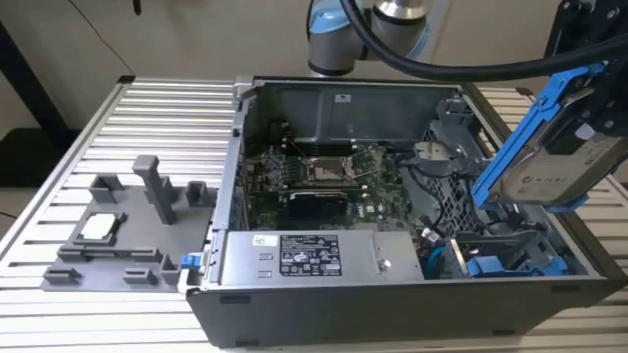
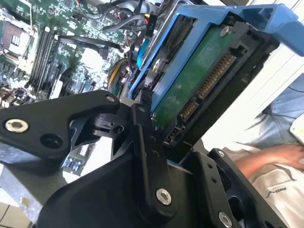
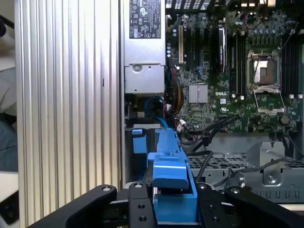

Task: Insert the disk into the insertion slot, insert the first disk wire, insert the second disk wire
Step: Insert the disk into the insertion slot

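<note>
Here the arm [image 1: 334,37] stands behind the open case [image 1: 393,316], and the gripper [image 1: 593,118] hangs high at the exterior view's right, above the case's right end. Its fingers [image 2: 146,142] are clamped on the disk [image 1: 554,158], one on each side, as both wrist views show. The disk is in the air, steeply tilted, with its blue frame edge toward the exterior view's left. It is above the cage [image 1: 461,198] and not in the slot [image 1: 502,243]. In the second wrist view its green circuit side and connector rows face the camera. In the first wrist view it is edge-on, mostly blue frame. The gripper's body is cut off by the exterior view's right edge, and the disk covers part of the case's right end behind it. The slot's mouth is hard to make out among the cables. A person's hand [image 2: 280,156] lies blurred beyond the disk in the second wrist view.
</note>
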You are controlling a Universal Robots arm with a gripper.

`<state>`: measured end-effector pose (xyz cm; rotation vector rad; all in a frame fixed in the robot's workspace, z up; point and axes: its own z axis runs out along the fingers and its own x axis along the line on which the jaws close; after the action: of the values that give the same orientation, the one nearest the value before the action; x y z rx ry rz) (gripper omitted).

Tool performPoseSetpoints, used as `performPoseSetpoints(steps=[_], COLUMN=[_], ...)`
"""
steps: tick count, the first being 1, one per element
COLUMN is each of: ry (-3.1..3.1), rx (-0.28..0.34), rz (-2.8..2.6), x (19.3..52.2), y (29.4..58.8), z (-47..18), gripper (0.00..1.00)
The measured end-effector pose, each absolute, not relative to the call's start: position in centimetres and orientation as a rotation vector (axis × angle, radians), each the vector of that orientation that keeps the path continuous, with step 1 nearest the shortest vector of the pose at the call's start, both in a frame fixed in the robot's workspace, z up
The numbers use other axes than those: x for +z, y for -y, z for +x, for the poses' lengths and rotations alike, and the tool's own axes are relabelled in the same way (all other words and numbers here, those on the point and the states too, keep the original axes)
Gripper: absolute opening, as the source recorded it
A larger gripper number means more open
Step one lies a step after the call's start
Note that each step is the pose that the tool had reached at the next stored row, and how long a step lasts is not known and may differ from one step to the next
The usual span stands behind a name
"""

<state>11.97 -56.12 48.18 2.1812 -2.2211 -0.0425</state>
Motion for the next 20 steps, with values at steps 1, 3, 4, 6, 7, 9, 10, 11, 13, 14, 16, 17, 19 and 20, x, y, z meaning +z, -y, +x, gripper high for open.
performPoseSetpoints(steps=[1,3,4,6,7,9,10,11,13,14,16,17,19,20], ry=[2.221,2.221,2.221,2.221,2.221,2.222,2.222,2.222,2.222,2.222,2.222,2.222,2.221,2.22], rx=[-0.043,-0.043,-0.043,-0.043,-0.043,-0.042,-0.042,-0.041,-0.041,-0.041,-0.041,-0.042,-0.041,-0.04], rz=[2.181,2.181,2.181,2.181,2.182,2.182,2.182,2.182,2.182,2.182,2.182,2.183,2.184,2.184], x=[48.2,48.2,48.1,48.0,48.0,47.8,47.7,47.6,47.3,47.2,47.0,46.9,46.7,46.6], y=[56.1,56.1,56.1,56.1,56.1,56.1,56.1,56.1,56.4,56.5,56.7,56.8,56.9,56.9], z=[12.0,12.0,12.0,12.0,12.0,12.0,12.0,12.0,12.0,12.0,12.0,12.0,12.0,12.0], gripper=[0.33,0.33,0.33,0.33,0.33,0.33,0.33,0.33,0.33,0.33,0.33,0.33,0.33,0.33])
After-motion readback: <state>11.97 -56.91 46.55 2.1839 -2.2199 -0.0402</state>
